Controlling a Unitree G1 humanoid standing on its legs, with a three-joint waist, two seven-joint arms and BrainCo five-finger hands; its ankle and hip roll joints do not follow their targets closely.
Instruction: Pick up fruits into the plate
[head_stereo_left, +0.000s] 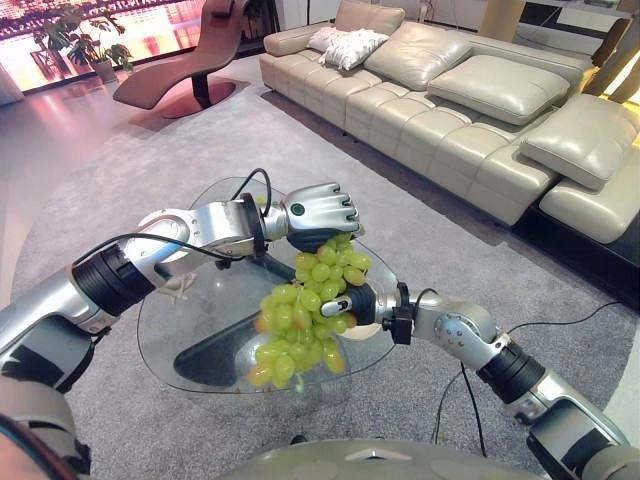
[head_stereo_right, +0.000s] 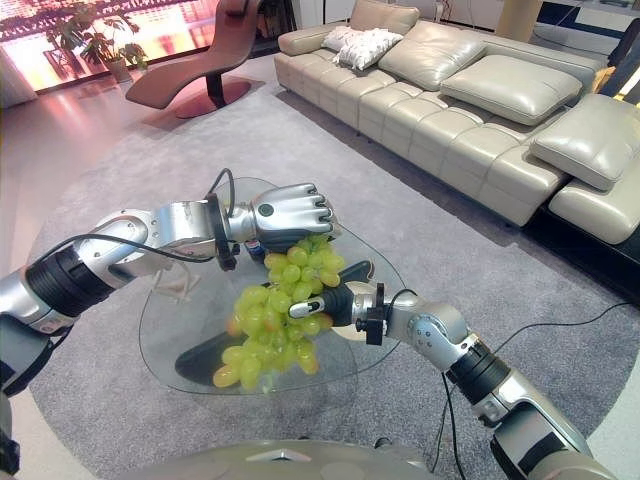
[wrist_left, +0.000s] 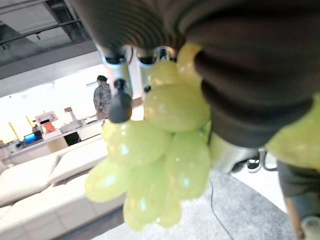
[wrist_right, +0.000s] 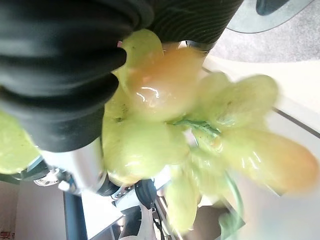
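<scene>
**Grape bunch hangs between both hands over the glass table**

A large bunch of green grapes (head_stereo_left: 305, 320) hangs in the centre of the head views, above the glass table (head_stereo_left: 175, 340). The grapes are smooth, glossy and oval, pale yellow-green, a few flushed orange at the lower left of the cluster; a thin green stem shows among them in the right wrist view.

The left hand (head_stereo_left: 318, 212), coming in from the left of the frame, sits on top of the bunch with its silver fingers curled down around the upper grapes. In its wrist view a dark fingertip (wrist_left: 120, 105) presses against a grape and the ribbed cover rests on the fruit.

The right hand (head_stereo_left: 358, 303), reaching in from the lower right, meets the bunch at its middle right side; its fingers are buried among the grapes, so I cannot tell whether they grip or lie straight. Its wrist view has grapes pressed right against the ribbed cover.

The table is a rounded, clear glass sheet with a dark base showing through it, standing on a grey, short-pile carpet (head_stereo_left: 440, 250). In the upper right a long beige leather sofa (head_stereo_left: 470, 110) with plump cushions runs diagonally; in the upper left stands a curved brown lounge chair (head_stereo_left: 185, 70)
</scene>
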